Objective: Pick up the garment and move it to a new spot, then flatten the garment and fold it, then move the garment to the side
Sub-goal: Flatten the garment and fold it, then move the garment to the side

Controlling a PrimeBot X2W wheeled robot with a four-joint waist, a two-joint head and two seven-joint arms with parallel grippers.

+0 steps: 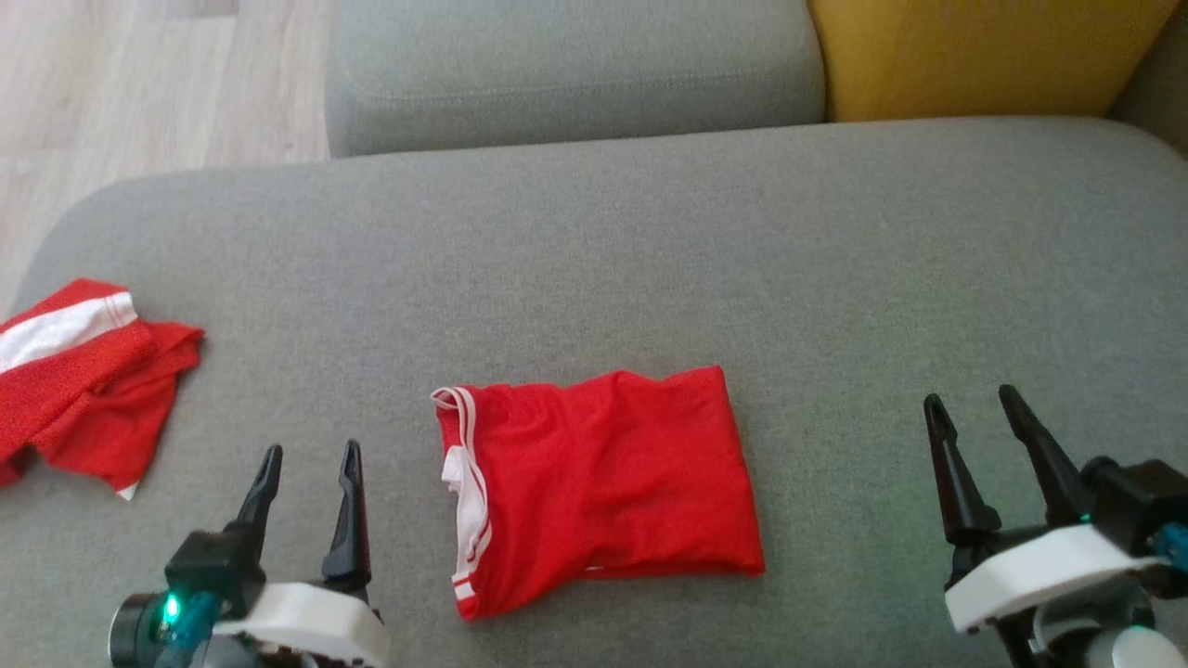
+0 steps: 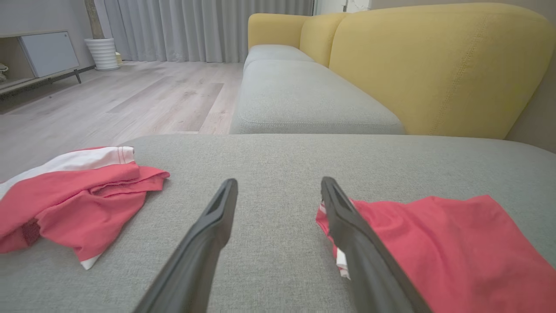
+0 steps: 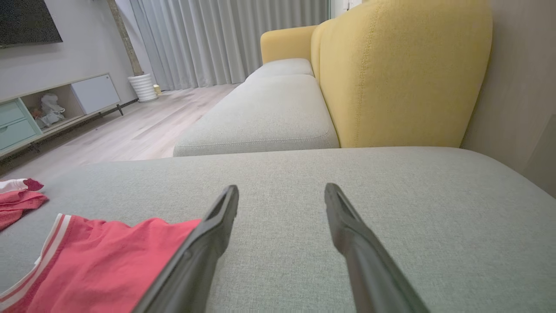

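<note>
Red garment (image 1: 599, 487), folded into a rough rectangle with white-striped trim on its left edge, lies flat at lower centre of the head view on the grey cushion (image 1: 650, 260). Left gripper (image 1: 311, 450) at lower left, fingers spread wide, holding nothing, near the trimmed edge but not touching it. Right gripper (image 1: 971, 399) at lower right, also wide and empty, well apart from the garment's right edge. Second red garment (image 1: 79, 376), crumpled, with a white band, at the frame's left edge. Left wrist view: folded garment at lower right, partly behind one finger, crumpled one at left. Right wrist view: folded garment at lower left. Yellow backrest (image 1: 974, 56) upper right, pale wood floor (image 1: 139, 83) upper left.
</note>
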